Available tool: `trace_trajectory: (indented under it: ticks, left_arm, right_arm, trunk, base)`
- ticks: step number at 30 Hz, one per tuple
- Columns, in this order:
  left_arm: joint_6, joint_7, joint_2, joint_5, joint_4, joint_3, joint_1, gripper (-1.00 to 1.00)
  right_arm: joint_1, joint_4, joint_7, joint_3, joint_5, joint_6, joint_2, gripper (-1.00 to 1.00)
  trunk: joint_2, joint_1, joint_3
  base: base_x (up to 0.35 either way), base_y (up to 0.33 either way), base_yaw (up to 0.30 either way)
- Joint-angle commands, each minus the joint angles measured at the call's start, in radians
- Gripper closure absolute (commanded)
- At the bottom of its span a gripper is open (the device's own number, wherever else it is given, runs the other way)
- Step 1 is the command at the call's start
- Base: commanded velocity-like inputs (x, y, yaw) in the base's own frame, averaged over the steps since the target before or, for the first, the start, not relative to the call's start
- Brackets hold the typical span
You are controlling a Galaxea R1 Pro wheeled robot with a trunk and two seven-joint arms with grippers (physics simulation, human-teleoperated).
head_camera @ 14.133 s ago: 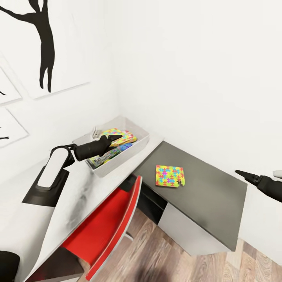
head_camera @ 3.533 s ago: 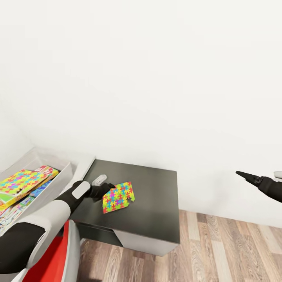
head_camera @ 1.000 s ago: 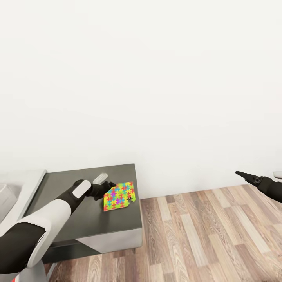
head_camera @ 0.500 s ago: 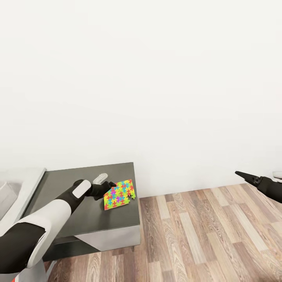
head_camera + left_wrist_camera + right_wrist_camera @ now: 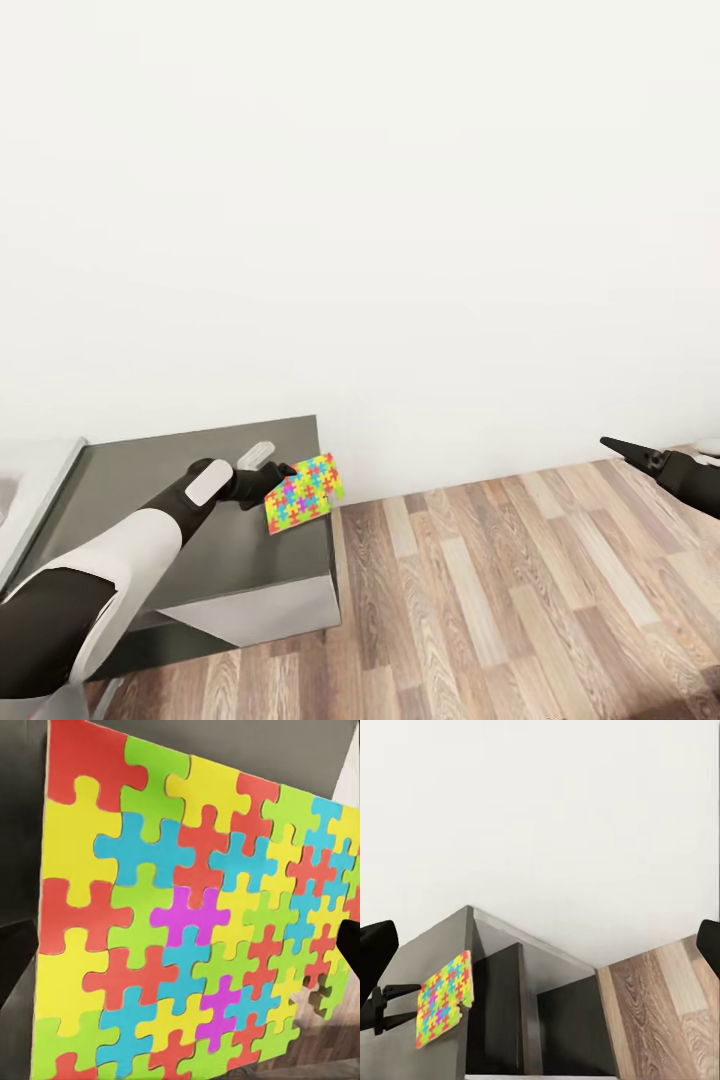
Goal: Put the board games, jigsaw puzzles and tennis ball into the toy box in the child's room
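Note:
My left gripper (image 5: pixel 268 480) holds one edge of a jigsaw puzzle (image 5: pixel 303 492), a thin square of bright interlocking pieces. The puzzle is held tilted just above the right end of the table's dark grey wing (image 5: pixel 150 540), one corner past the wing's edge. Up close the puzzle (image 5: pixel 187 922) has a black fingertip (image 5: pixel 349 947) at its edge. From the right wrist the puzzle (image 5: pixel 442 1009) stands raised off the wing (image 5: pixel 499 1020). My right gripper (image 5: pixel 655 447) hangs open over the floor, far right. The toy box, board games and tennis ball are out of view.
A strip of the light grey desk top (image 5: pixel 35 480) shows at the far left. White drawer fronts (image 5: pixel 250 612) sit under the wing. A plain white wall (image 5: pixel 400 200) stands close behind, and wood plank floor (image 5: pixel 500 600) spreads to the right.
The view has swung right, so the table sits further left and the toy box has left the picture. The left gripper, earlier over the toy box, now holds the puzzle lifted off the wing.

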Motion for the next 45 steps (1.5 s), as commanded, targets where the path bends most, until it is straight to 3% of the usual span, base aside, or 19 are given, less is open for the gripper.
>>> trace_trajectory:
  ticks: [1,29,36,40,41,44,45]
  left_arm:
    - [0.001,0.009,0.001,0.011,-0.003,-0.005,0.0,-1.0]
    - [-0.005,0.009,0.005,0.011,-0.003,-0.003,0.001,-1.0]
    - [-0.003,-0.009,0.04,0.013,-0.006,0.025,0.006,-1.0]
    - [0.003,-0.027,0.08,0.015,-0.042,0.076,0.027,-1.0]
    - [0.003,-0.027,0.08,0.015,-0.042,0.076,0.027,-1.0]
    - [0.007,-0.03,0.105,0.013,-0.139,0.11,0.075,-1.0]
    - [0.007,-0.03,0.105,0.013,-0.139,0.11,0.075,-1.0]
  right_arm:
    - [-0.001,0.0,0.01,-0.001,0.009,0.004,0.0,-1.0]
    - [-0.001,0.0,0.01,0.004,0.008,0.004,0.006,-1.0]
    - [-0.009,0.037,0.007,0.019,0.012,0.004,0.005,-1.0]
    - [-0.037,0.138,0.004,0.072,0.013,0.004,0.009,-1.0]
    - [-0.037,0.138,0.004,0.072,0.013,0.004,0.009,-1.0]
    - [-0.105,0.253,0.004,0.135,0.013,0.004,0.032,-1.0]
    - [-0.105,0.253,0.004,0.135,0.013,0.004,0.032,-1.0]
  trunk:
    - [-0.002,0.001,-0.002]
    - [-0.002,0.001,-0.002]
    - [-0.002,0.001,-0.002]
    - [-0.002,0.001,-0.002]
    - [-0.002,0.001,-0.002]
    - [-0.002,0.001,-0.002]
    - [-0.002,0.001,-0.002]
  base:
    - [0.0,-0.099,-0.177]
    - [0.0,-0.015,-0.028]
    - [0.0,0.0,0.0]
    - [0.0,0.0,0.0]
    - [0.0,0.0,0.0]
    - [0.0,0.0,0.0]
    - [0.0,0.0,0.0]
